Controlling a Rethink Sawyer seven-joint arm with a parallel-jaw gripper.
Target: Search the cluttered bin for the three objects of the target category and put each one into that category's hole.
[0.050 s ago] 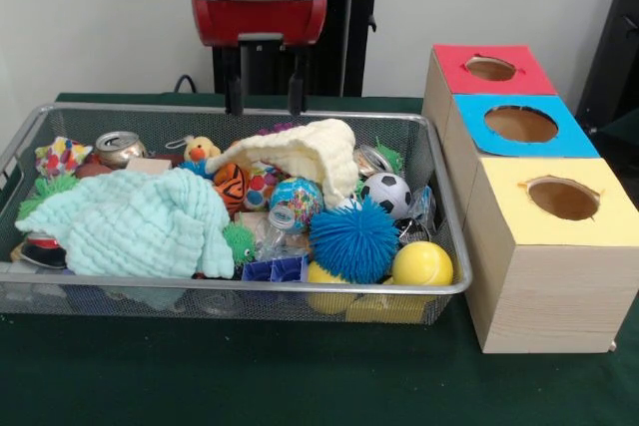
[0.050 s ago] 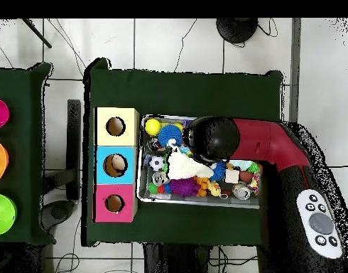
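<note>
Wire mesh bin (image 1: 444,236) is full of clutter: yellow ball (image 1: 422,264) at the near right corner, blue spiky ball (image 1: 352,239) just beside it, small soccer ball (image 1: 385,193) behind, mint cloth (image 1: 130,221) covering the left half, cream cloth (image 1: 310,152) draped over the middle. Gripper (image 1: 265,99) hangs above the bin's near half, fingers parted and empty, clear of the contents. Wooden box beside the bin has three holes: red (image 1: 490,68) farthest, blue (image 1: 520,124) middle, yellow (image 1: 562,197) nearest.
</note>
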